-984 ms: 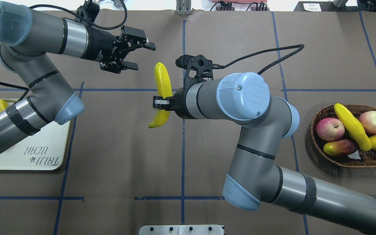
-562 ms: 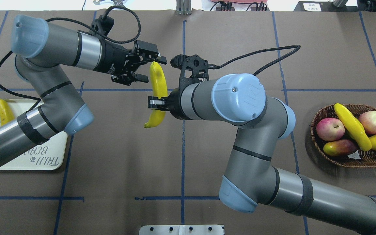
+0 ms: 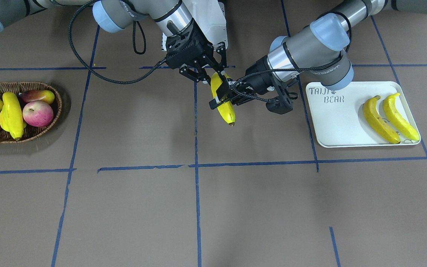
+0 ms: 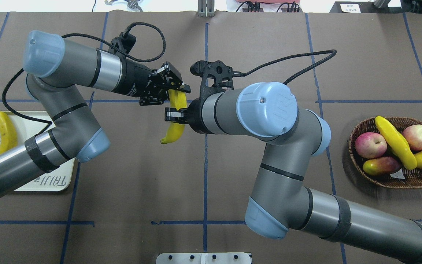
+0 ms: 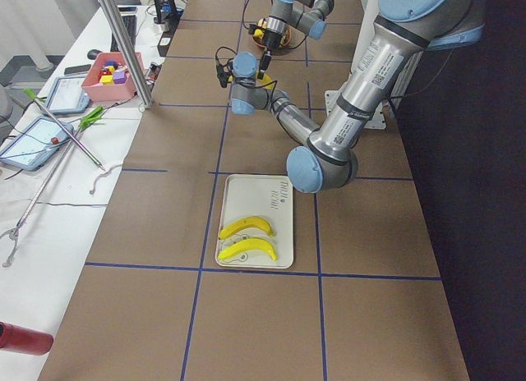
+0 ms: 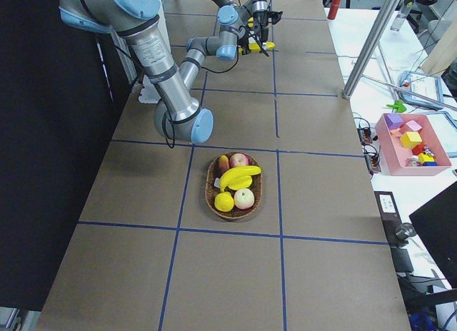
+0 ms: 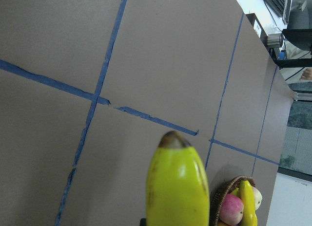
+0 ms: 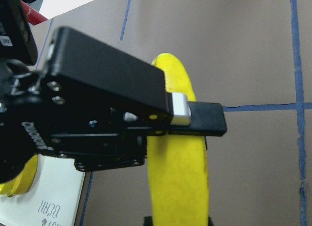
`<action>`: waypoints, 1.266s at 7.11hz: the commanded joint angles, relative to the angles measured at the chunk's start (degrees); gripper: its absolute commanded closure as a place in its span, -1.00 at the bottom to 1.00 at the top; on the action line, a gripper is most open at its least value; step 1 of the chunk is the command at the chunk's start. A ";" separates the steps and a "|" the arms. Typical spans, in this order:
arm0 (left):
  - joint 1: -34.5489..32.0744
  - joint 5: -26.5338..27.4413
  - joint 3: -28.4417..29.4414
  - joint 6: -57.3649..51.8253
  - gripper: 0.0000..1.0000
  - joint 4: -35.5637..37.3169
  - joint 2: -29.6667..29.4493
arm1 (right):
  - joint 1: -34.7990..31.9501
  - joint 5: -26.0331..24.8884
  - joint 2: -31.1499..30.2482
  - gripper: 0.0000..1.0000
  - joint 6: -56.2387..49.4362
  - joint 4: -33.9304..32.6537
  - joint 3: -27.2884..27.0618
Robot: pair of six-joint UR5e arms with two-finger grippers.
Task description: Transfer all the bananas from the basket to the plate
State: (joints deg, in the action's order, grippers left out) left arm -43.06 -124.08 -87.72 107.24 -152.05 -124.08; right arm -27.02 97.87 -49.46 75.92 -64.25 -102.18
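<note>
Over the middle of the tabletop (image 4: 134, 183), the right pincer (image 4: 175, 114) is clamped across the first banana (image 4: 171, 130) near its midpoint and holds it above the surface. The left pincer (image 4: 173, 93) comes in from the upper left of the overhead view, with its fingers on either side of that banana's far end. Whether they press it cannot be told. A second banana (image 3: 378, 119) and a third banana (image 3: 400, 116) lie side by side on the plate (image 3: 341, 126), at the front view's right. A fourth banana (image 4: 396, 142) lies in the basket (image 4: 379, 182) at the overhead view's right edge, across other fruit (image 4: 370, 145).
</note>
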 commanded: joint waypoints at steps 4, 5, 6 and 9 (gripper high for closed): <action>-1.94 1.30 -0.09 -0.18 1.00 0.62 3.83 | -2.32 2.48 -0.81 -0.99 0.10 -1.31 -1.35; -3.42 1.13 -0.52 -0.71 1.00 0.62 6.55 | -5.29 7.37 -1.42 -0.99 -0.51 -4.45 -1.36; -4.57 0.78 -1.05 -0.98 1.00 0.62 9.71 | -7.76 10.64 -3.34 -0.99 -0.78 -6.31 -1.36; -9.92 -1.24 -1.32 -1.15 0.96 0.70 18.31 | -11.64 11.02 -10.81 -0.99 -7.43 -8.42 -1.27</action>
State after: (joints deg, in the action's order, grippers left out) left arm -50.92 -124.23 -88.93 106.14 -151.41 -109.56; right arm -37.02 108.60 -57.68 71.64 -71.27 -103.45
